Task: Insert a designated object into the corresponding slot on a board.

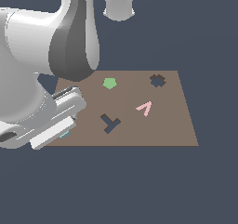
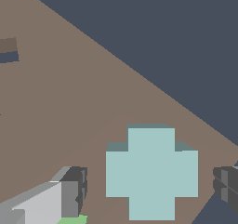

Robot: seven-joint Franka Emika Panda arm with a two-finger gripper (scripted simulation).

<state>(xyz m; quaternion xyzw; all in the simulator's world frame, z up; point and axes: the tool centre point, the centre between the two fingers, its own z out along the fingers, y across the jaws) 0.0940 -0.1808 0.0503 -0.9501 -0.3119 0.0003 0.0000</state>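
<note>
The pale teal cross [image 2: 151, 173] lies flat on the brown board [image 2: 69, 116] near its edge, seen close in the wrist view. My gripper [image 2: 151, 193] is open, with one finger [image 2: 69, 195] on one side of the cross and the other finger [image 2: 227, 186] on the other, not touching it. In the exterior view only a sliver of the teal cross [image 1: 65, 135] shows under my hand at the board's near left corner. The dark navy cross-shaped slot [image 1: 157, 81] is at the far right of the board [image 1: 162, 125].
A green pentagon [image 1: 109, 83] lies at the far middle of the board. A dark navy T-shaped recess [image 1: 109, 123] and a pink angle piece [image 1: 144, 108] lie mid-board. A sliver of green [image 2: 74, 220] shows by one finger. My arm covers the board's left side.
</note>
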